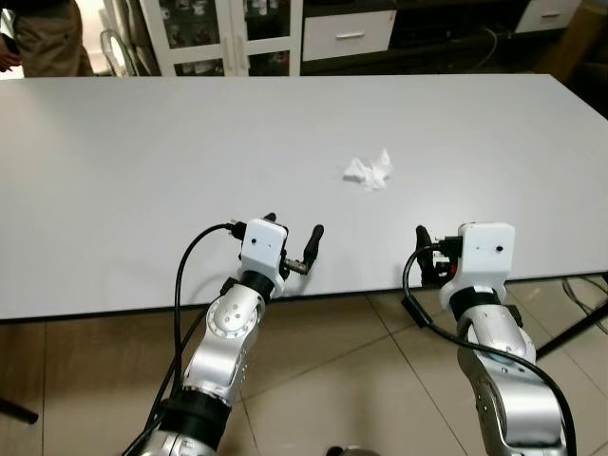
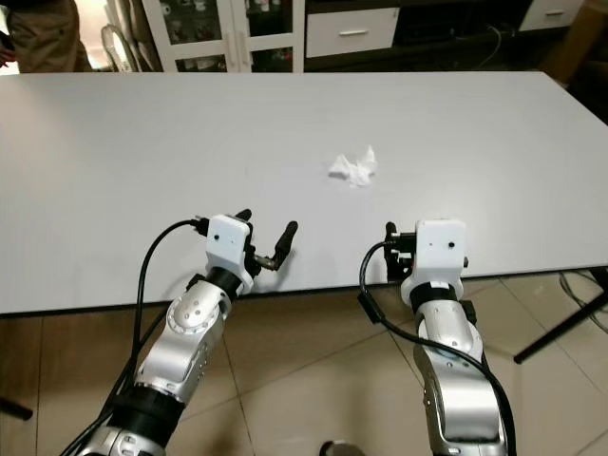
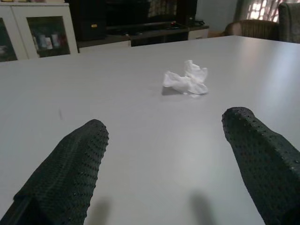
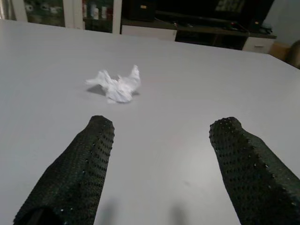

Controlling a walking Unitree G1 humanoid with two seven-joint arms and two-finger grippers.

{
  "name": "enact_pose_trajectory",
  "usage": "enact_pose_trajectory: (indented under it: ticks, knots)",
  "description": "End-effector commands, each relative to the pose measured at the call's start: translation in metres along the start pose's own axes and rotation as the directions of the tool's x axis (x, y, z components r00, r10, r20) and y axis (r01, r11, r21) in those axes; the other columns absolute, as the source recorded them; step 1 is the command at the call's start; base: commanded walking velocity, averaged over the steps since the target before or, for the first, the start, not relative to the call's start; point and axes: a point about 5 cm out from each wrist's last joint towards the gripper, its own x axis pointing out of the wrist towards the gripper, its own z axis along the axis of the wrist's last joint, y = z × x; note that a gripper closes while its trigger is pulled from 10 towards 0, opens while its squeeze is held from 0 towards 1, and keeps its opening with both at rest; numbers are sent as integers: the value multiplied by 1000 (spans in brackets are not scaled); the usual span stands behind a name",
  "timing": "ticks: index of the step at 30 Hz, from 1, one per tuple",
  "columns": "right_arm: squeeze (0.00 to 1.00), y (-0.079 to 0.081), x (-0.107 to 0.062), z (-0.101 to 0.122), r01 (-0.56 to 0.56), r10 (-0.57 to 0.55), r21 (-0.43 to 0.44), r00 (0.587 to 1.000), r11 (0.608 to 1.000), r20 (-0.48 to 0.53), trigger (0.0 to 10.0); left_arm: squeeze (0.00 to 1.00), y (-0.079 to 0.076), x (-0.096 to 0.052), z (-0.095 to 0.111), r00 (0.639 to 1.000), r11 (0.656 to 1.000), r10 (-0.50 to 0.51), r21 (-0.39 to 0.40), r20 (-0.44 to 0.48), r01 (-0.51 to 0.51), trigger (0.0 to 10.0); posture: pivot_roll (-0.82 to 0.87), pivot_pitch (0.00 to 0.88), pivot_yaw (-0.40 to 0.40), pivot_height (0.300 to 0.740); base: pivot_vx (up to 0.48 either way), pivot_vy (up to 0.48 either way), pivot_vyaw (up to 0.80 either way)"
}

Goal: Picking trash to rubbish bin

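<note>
crumpled tissue at centre of frame on white counter, well apart from both grippers. left gripper fingers apart, right gripper fingers apart, both empty at near edge. risk: light tissue slides away if fingers push before closing.

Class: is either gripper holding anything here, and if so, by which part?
Nothing is held. The left gripper and right gripper are both open above the table; the crumpled tissue lies untouched ahead.

The person at the far left corner is cut off by the top edge, mostly the trousers showing. The counter runs past both side edges. Small items behind the cabinet glass are too small to tell.
</note>
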Motion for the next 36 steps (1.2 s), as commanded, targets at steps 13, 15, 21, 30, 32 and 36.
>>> enact_pose_trajectory:
  ticks: [13, 15, 21, 30, 32, 36]
  knots:
    - [0, -1, -5, 2, 18, -18, 1, 1000, 1000, 11, 10000, 0, -4, -1, -3, 999, 999, -29, 25, -19, 29, 10000, -125, 88, -13, 740, 308, -190, 0]
    - [0, -1, -5, 2, 17, -17, -2, 1000, 1000, 10, 10000, 0, -3, -1, -4, 999, 999, -27, 29, -27, 27, 10000, -126, 89, -13, 740, 120, -414, 0]
    - [0, 0, -6, 2, 15, -15, -4, 1000, 1000, 9, 10000, 0, -3, -1, -4, 999, 999, -24, 25, -28, 24, 10000, -123, 91, -12, 740, 0, -422, 0]
    - [0, 1, -6, 1, 12, -12, -4, 1000, 1000, 10, 10000, 0, -2, -2, -3, 999, 1000, -29, 7, -18, 29, 10000, -119, 88, -10, 740, 0, -98, 0]
    - [0, 1, -5, 1, 12, -12, -4, 1000, 1000, 9, 10000, 0, -2, -2, -3, 999, 1000, -28, 8, -19, 28, 10000, -117, 86, -8, 740, 0, 0, 0]
    - [0, 3, -5, 1, 10, -10, -3, 1000, 1000, 9, 10000, 0, 0, -2, -5, 999, 999, -26, 31, -31, 27, 10000, -115, 84, -6, 740, 0, -152, 0]
